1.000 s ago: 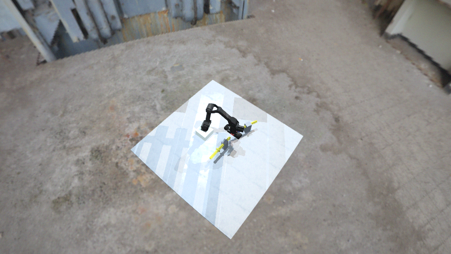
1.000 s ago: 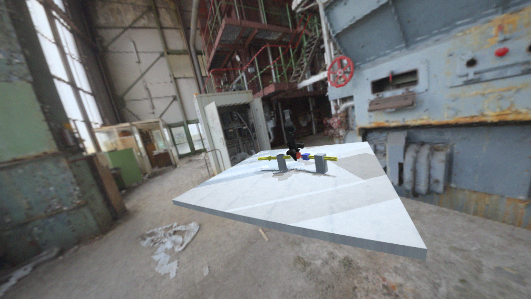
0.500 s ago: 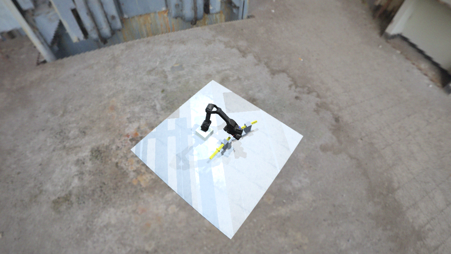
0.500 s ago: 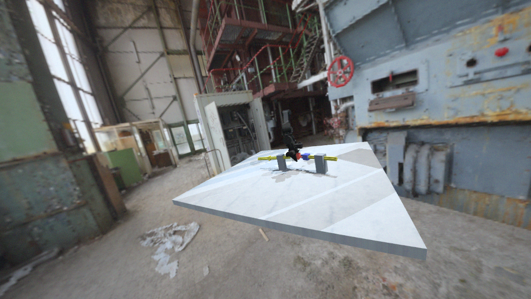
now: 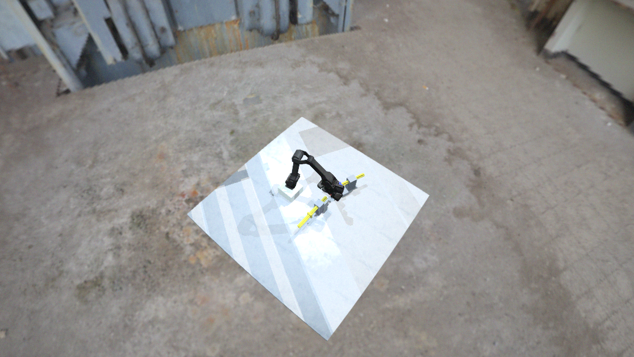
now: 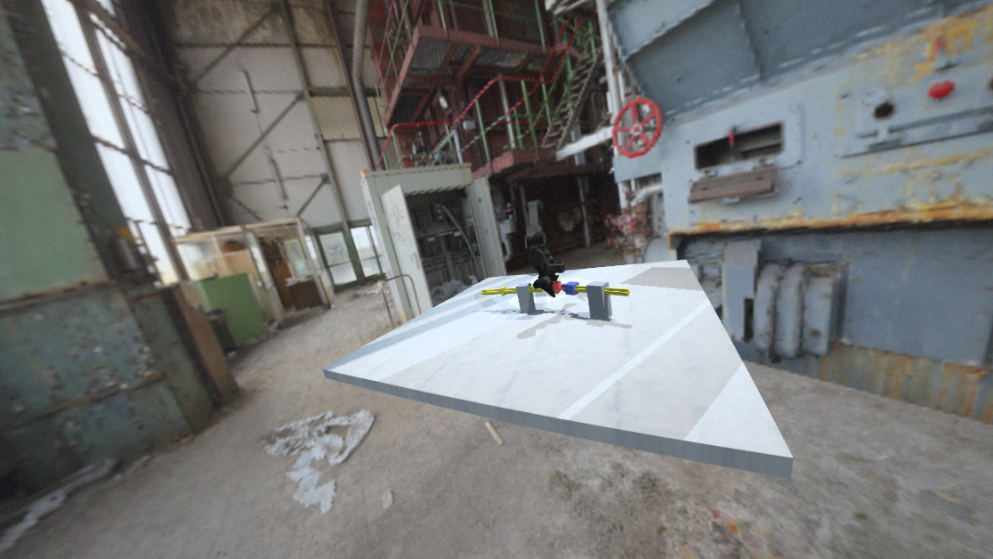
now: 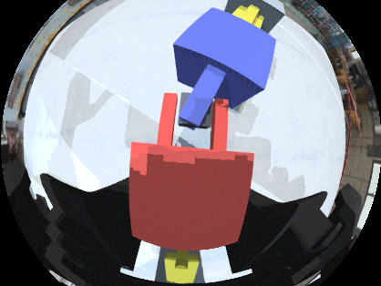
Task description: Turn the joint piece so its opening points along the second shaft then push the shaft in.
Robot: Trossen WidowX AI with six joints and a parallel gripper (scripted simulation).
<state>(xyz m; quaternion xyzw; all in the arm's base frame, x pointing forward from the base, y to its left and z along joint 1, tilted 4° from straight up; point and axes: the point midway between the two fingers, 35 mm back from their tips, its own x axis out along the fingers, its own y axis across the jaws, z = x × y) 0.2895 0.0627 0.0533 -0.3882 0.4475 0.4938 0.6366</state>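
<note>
- While the white tabletop bore it all, the black arm reached over!
- Its gripper had both fingers clamped on the red joint piece!
- The yellow second shaft ran through its grey block, outside the opening!
- Between the two blocks, the red joint piece sat hinged to the blue piece!

The jointed black robot arm is rising from its base, bending at a high elbow and reaching outward and down toward its far end. The black parallel-jaw gripper is pointing downward at a slant, its two dark fingers standing partly apart and clamping from opposite sides.
</note>
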